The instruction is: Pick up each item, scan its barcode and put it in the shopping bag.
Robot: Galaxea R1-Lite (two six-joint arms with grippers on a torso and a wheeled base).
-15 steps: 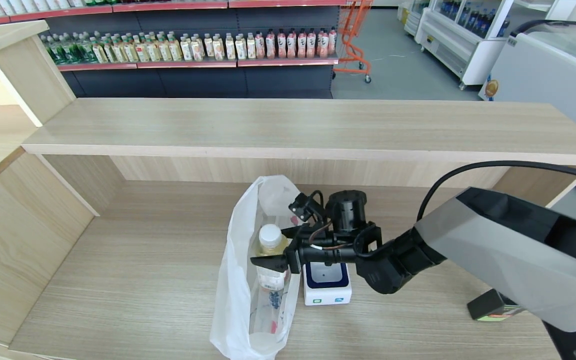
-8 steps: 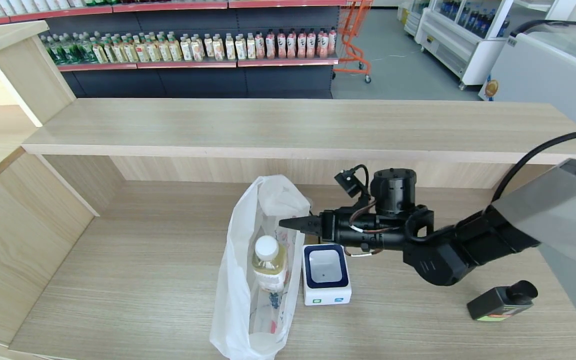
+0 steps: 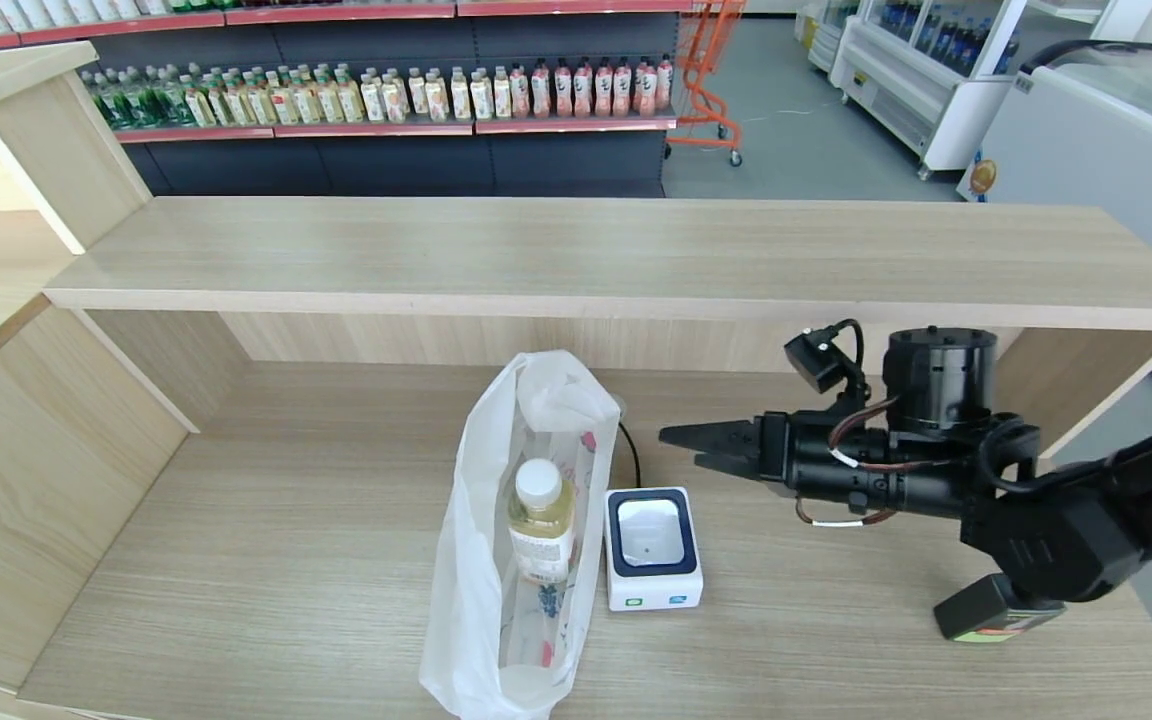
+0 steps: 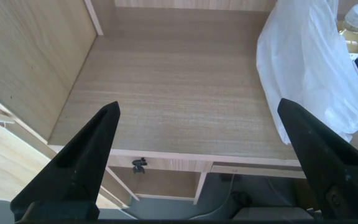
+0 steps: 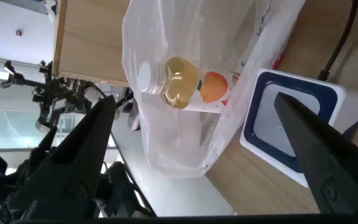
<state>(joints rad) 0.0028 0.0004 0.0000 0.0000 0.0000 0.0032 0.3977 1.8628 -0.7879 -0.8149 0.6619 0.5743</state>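
- We see the bottle (image 3: 541, 525) inside the bag (image 3: 474, 600), lower centre, beside the scanner (image 3: 653, 548).
- Our right gripper (image 3: 684, 448), centre right, gapes wide, empty.
- Our left gripper (image 4: 197, 106) gapes empty too.

Rows of bottled drinks (image 3: 376, 95) line a red-edged store shelf (image 3: 386, 128) beyond the pale wooden counter ledge (image 3: 596, 250). An orange trolley (image 3: 704, 120) stands at the shelf's end on the grey floor (image 3: 806, 140), near white display coolers (image 3: 896, 95).

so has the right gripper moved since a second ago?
Yes. The right gripper has pulled back to the robot's right: it was over the shopping bag, now right of the scanner, bottle left in the bag.
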